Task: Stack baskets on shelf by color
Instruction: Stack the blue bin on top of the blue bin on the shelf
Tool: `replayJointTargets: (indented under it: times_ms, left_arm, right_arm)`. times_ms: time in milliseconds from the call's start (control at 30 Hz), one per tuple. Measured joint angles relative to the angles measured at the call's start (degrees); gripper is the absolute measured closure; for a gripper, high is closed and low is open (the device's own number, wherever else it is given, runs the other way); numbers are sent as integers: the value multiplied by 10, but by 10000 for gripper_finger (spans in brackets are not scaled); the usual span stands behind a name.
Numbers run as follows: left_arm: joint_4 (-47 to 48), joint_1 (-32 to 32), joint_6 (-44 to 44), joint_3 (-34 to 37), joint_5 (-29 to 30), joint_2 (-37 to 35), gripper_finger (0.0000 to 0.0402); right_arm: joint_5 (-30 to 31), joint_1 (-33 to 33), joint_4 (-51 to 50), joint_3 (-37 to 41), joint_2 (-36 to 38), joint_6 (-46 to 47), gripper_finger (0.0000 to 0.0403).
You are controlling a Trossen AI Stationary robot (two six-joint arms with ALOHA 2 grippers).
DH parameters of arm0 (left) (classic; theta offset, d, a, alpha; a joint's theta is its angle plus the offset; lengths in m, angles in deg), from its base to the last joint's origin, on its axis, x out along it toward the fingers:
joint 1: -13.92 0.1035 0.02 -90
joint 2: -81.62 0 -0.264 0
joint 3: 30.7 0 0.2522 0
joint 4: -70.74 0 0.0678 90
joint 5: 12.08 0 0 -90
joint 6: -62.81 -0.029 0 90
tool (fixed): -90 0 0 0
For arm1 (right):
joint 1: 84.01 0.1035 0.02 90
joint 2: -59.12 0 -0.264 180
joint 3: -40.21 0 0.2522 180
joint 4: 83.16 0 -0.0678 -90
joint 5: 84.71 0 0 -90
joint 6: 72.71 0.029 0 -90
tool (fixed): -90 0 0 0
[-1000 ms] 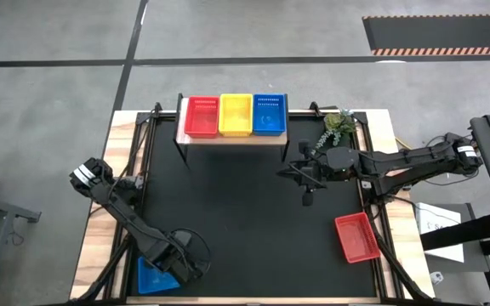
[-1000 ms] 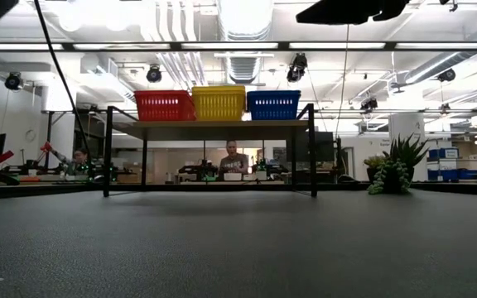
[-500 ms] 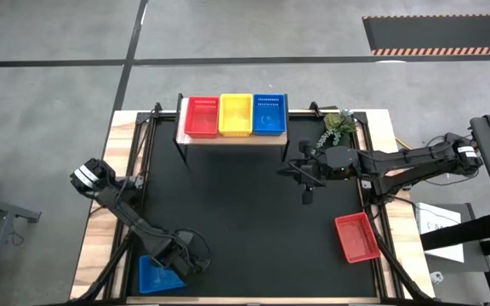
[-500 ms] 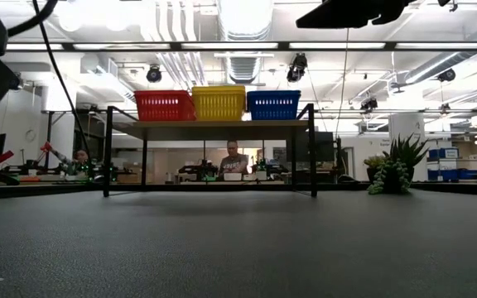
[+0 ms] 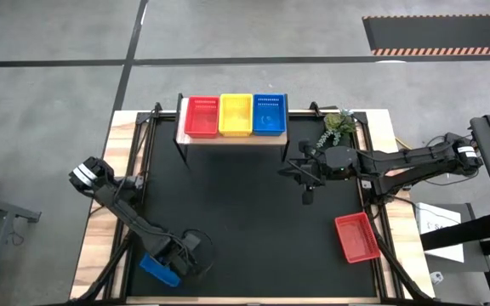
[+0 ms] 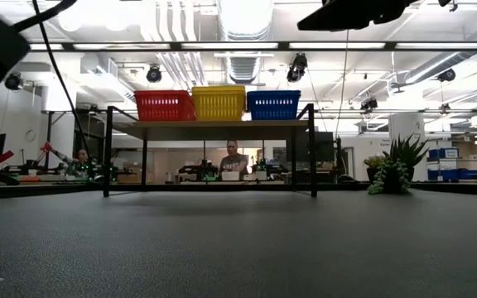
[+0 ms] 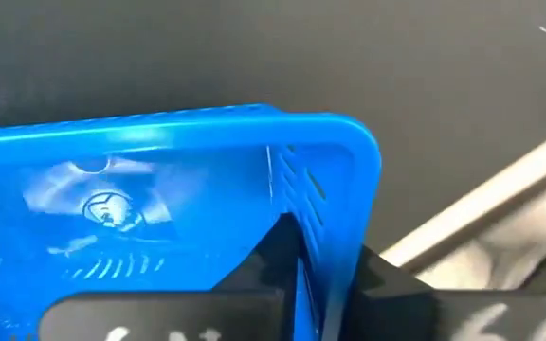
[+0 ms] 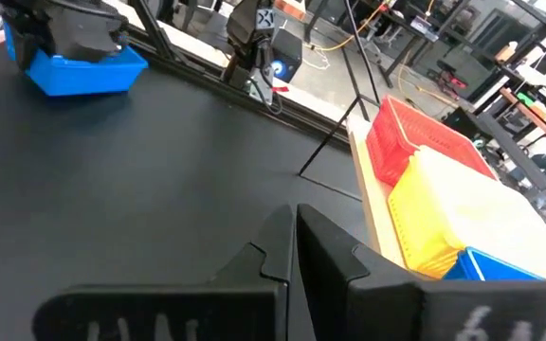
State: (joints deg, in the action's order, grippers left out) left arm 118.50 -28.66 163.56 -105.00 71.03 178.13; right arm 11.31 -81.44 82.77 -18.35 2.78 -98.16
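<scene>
A blue basket (image 5: 155, 268) (image 7: 140, 189) sits tilted at the table's near left corner, with my left gripper (image 5: 175, 260) (image 7: 313, 244) shut on its wall. The right wrist view shows this basket (image 8: 85, 72) far off under that arm. My right gripper (image 5: 306, 185) (image 8: 294, 237) hangs shut and holding nothing above the table's right middle. On the shelf (image 5: 233, 138) (image 6: 209, 127) at the far edge, red (image 5: 201, 116), yellow (image 5: 235, 115) and blue (image 5: 269, 114) baskets stand side by side. Another red basket (image 5: 357, 237) lies on the table near the right edge. My left gripper pinches a side wall of the blue basket (image 7: 303, 223) near a corner, one finger (image 7: 275, 248) inside the basket and one (image 7: 387, 277) outside. The fingers come from above over the rim. The basket sits tilted in the hold; whether it is clear of the table I cannot tell.
A small green plant (image 5: 337, 127) (image 6: 392, 172) stands at the far right, beside the shelf. The black tabletop (image 5: 245, 221) between the arms is bare. People sit at desks in the room beyond the shelf (image 6: 233, 159).
My left gripper has shut on the blue basket's wall. The basket, which lay flat at the near left corner, now stands tilted and turned under the gripper.
</scene>
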Motion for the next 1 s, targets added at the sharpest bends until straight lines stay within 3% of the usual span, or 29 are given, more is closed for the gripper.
replayJointTargets:
  times_ms: [300,667,1000]
  left_arm:
    - [58,52,-214,-25,15,-4,401]
    - [55,152,-524,-29,82,-5,401]
    - [21,220,-682,-19,102,-2,401]
  right_arm:
    - [-1,0,-25,0,-1,54,389]
    - [-2,0,-53,1,-73,128,319]
    - [-5,0,-58,1,-105,180,271]
